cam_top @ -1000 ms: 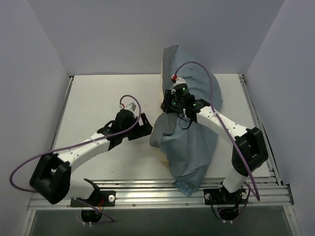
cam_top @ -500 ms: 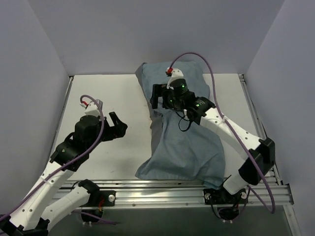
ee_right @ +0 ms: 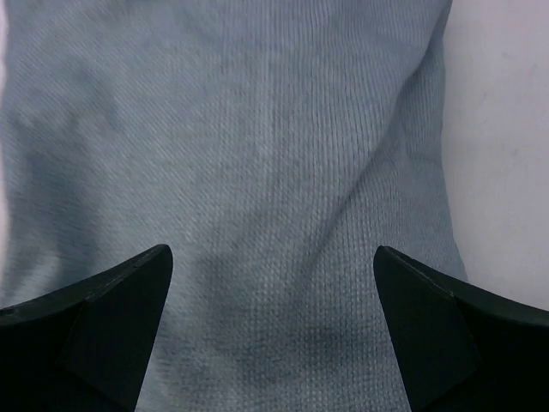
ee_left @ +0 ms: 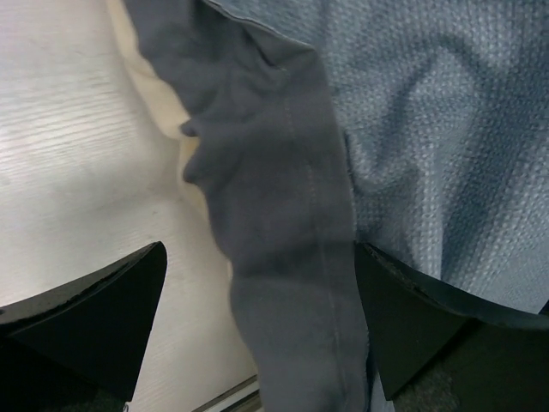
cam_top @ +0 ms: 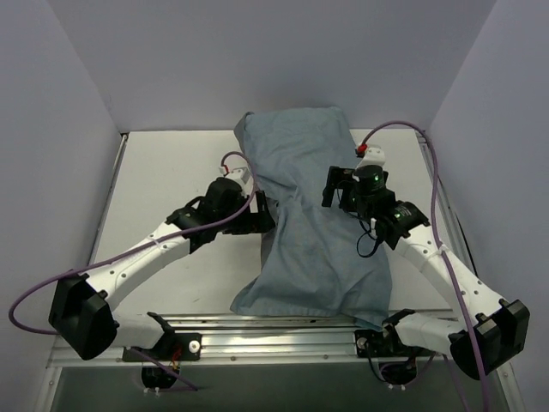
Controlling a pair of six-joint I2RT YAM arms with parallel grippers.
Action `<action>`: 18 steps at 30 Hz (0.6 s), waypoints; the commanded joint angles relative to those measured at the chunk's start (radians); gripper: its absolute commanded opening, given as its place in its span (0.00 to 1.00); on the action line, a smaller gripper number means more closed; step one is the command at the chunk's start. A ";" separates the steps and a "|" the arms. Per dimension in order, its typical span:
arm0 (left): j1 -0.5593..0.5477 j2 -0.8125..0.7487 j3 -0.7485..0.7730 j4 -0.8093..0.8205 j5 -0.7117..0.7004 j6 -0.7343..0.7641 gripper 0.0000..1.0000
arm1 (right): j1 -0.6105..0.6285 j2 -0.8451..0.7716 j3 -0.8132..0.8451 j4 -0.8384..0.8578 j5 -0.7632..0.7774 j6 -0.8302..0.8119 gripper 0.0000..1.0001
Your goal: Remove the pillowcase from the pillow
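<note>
The grey-blue pillowcase (cam_top: pixel 313 223) lies flat on the table, plain face up, running from the back wall to the near rail. The pillow is not beneath it. A thin cream edge (ee_left: pixel 176 129) peeks out beside the fabric, and I cannot tell what it belongs to. My left gripper (cam_top: pixel 262 215) is at the cover's left edge. In the left wrist view the left gripper (ee_left: pixel 257 335) is open, with a thick fold of pillowcase (ee_left: pixel 283 257) between its fingers. My right gripper (cam_top: pixel 329 189) hovers open over the cover's middle. In the right wrist view the right gripper (ee_right: pixel 274 335) holds nothing.
White table (cam_top: pixel 163 172) shows to the left of the fabric. A metal rail (cam_top: pixel 257 330) runs along the near edge, and the cover's near end reaches it. Pale walls close in the back and both sides. Purple cables loop off both wrists.
The right gripper opened and let the pillowcase drop flat, then drew back to the right. The left arm swung away and returned to the cover's left edge.
</note>
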 commanded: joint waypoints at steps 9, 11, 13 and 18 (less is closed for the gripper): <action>-0.076 -0.024 -0.356 0.212 0.001 -0.202 0.42 | -0.005 -0.049 -0.127 0.003 0.000 0.011 0.98; -0.067 -0.091 -0.450 0.175 -0.034 -0.228 0.27 | -0.008 -0.041 -0.123 0.005 0.007 0.011 0.98; -0.056 -0.152 -0.508 0.117 -0.049 -0.259 0.22 | -0.011 -0.033 -0.107 0.008 0.012 0.009 0.98; -0.042 -0.422 -0.509 -0.096 -0.161 -0.284 0.21 | -0.016 -0.018 -0.057 0.003 0.021 -0.003 0.98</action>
